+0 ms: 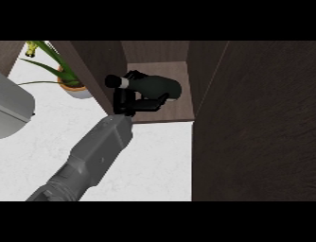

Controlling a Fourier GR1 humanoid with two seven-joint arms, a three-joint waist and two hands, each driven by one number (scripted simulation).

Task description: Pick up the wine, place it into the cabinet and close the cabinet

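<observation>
A grey forearm reaches up from the white counter into the open cabinet, its black hand clamped around the dark wine bottle on the shelf: bottle delivered, apparently; release and door-closing remain.

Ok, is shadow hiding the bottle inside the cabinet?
Head view: the dark green wine bottle blends with the black hand against it; only its pale neck band stands out. The dark wood cabinet door looks murky; the white counter is bright.
</observation>
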